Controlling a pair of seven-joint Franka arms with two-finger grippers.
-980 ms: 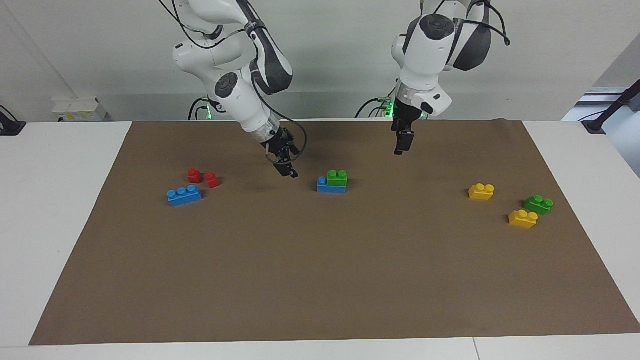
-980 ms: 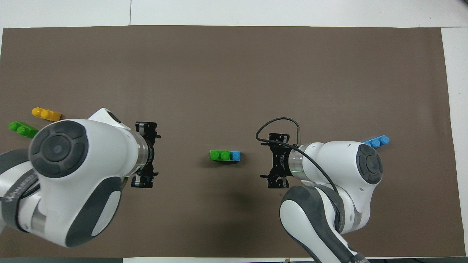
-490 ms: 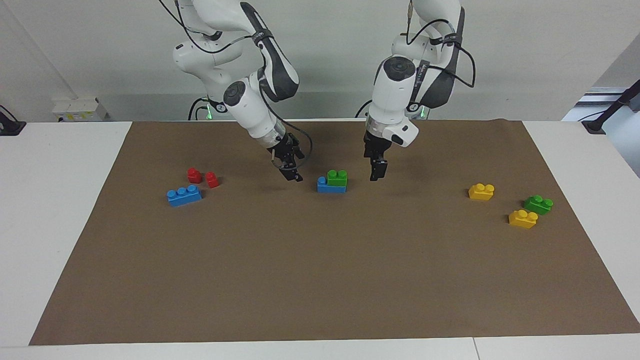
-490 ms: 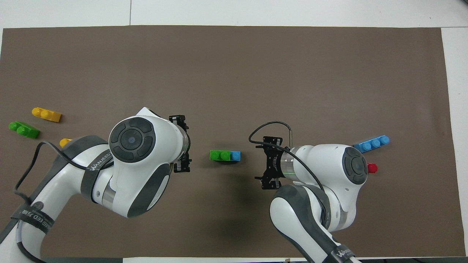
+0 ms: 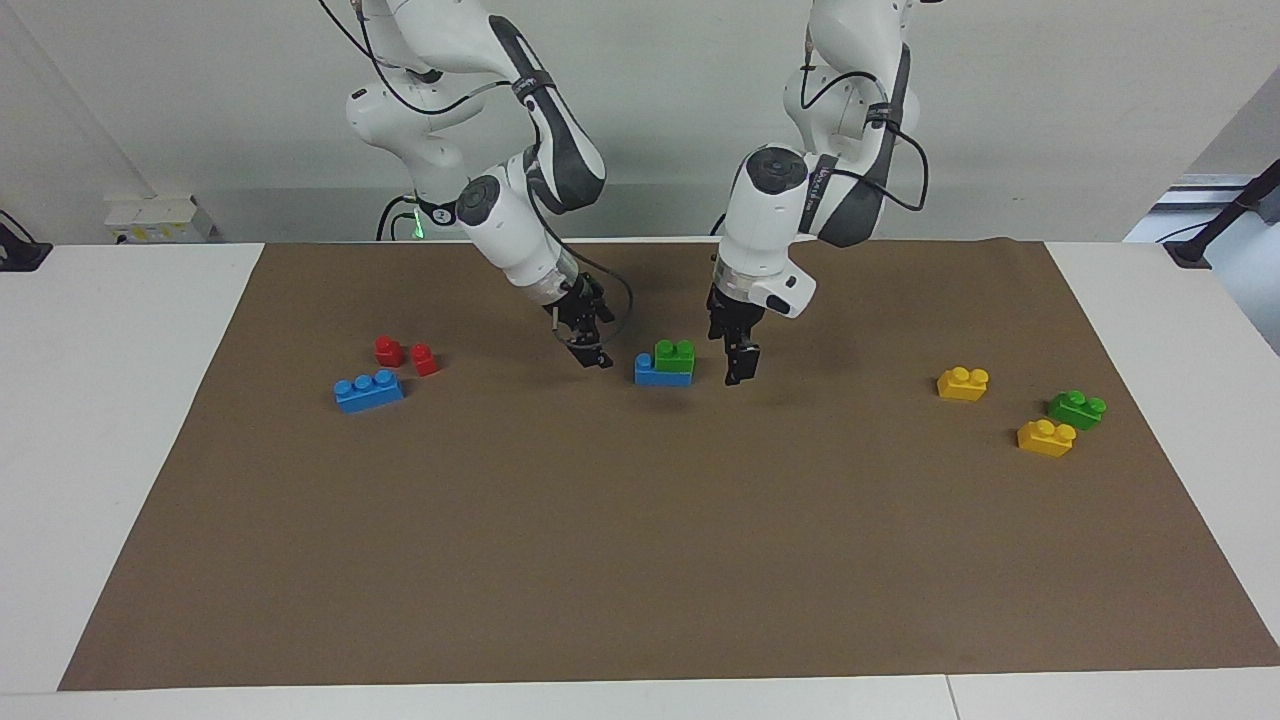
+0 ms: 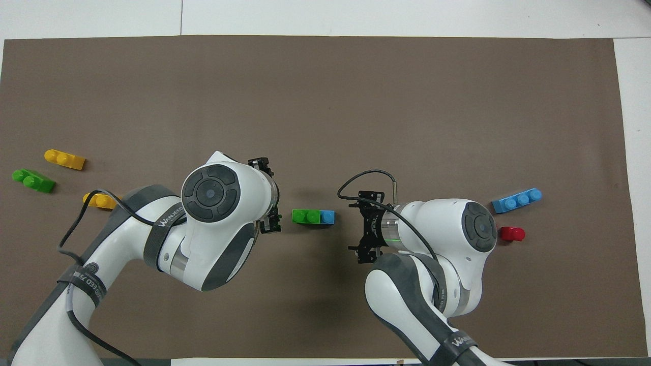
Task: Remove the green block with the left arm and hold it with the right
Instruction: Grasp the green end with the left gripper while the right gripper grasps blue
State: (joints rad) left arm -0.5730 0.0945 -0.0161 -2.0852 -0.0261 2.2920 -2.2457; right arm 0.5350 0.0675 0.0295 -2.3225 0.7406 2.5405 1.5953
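Observation:
The lime-green block (image 5: 675, 353) sits on top of a blue brick (image 5: 657, 373) on the brown mat, midway between the arms. It covers the end of the blue brick that points toward the left arm's end; it also shows in the overhead view (image 6: 306, 216). My left gripper (image 5: 738, 374) hangs low over the mat beside the stack, on the left arm's side, a small gap away. My right gripper (image 5: 596, 358) hangs low on the stack's other end, tilted, also apart from it. Neither gripper holds anything that I can see.
Two red bricks (image 5: 405, 354) and a second blue brick (image 5: 369, 390) lie toward the right arm's end. Two yellow bricks (image 5: 963, 383) (image 5: 1046, 437) and a darker green brick (image 5: 1077, 409) lie toward the left arm's end. The brown mat (image 5: 640, 560) covers the table's middle.
Both arms have come down and inward toward the stack. The left gripper moved much more, from high near its base to beside the green block. The bricks have not moved.

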